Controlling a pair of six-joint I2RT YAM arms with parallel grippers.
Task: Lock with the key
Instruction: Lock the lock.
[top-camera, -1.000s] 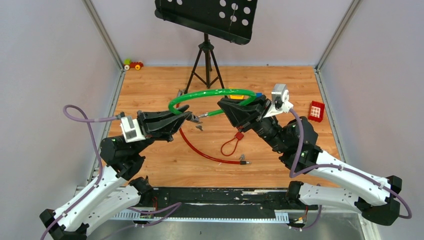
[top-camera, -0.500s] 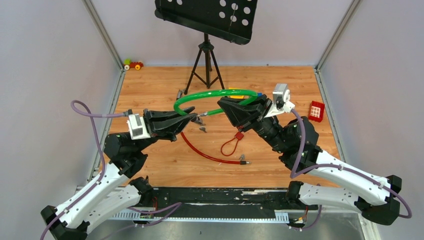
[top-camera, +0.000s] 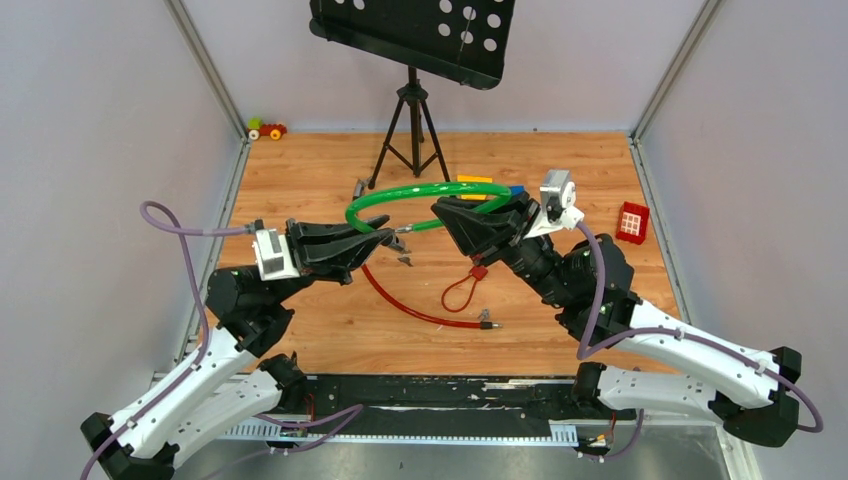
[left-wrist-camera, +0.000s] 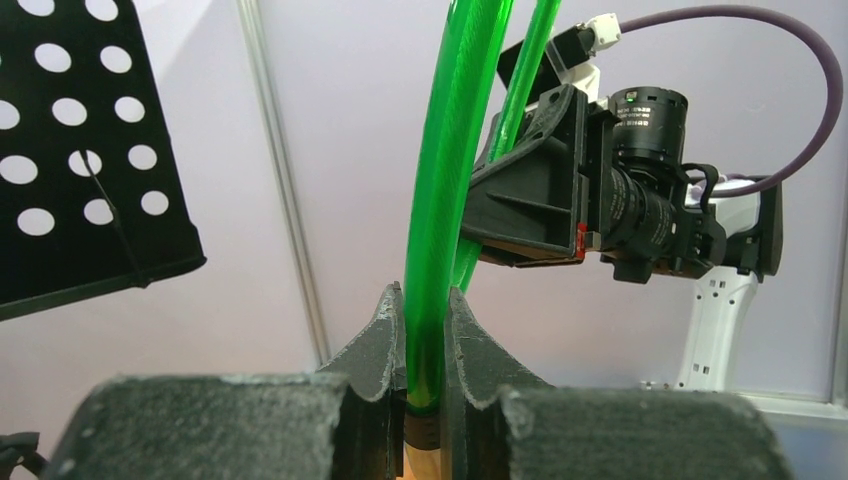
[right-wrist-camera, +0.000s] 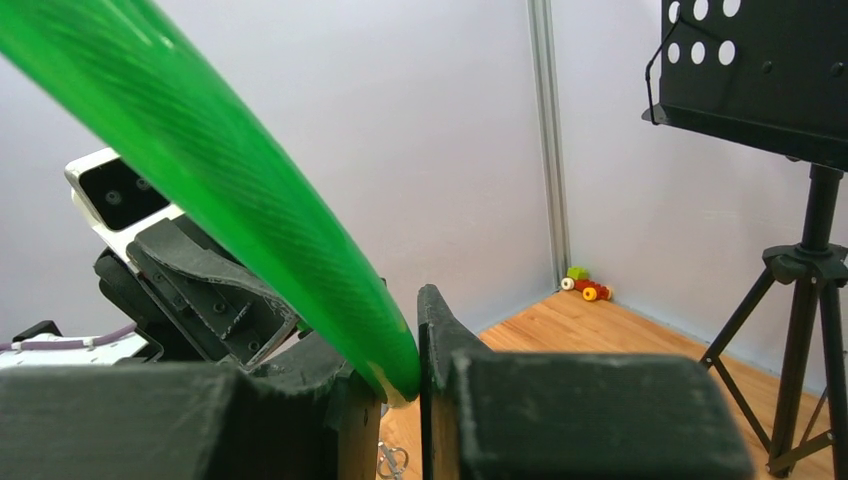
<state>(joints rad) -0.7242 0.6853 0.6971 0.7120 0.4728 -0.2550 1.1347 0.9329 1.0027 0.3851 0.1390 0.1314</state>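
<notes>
With left fingers (left-wrist-camera: 385, 340) and right fingers (right-wrist-camera: 440, 330) each clamped on an end of the green cable (top-camera: 420, 188), gotta line those ends up straight before mating, then grab the tiny key (top-camera: 405, 260) just beside the left tips.

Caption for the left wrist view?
Left gripper shut on the green cable; right wrist camera and black music stand behind.

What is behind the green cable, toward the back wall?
A yellow block and a blue block lie just behind the green cable, partly hidden by it. Farther back stands a black tripod.
</notes>
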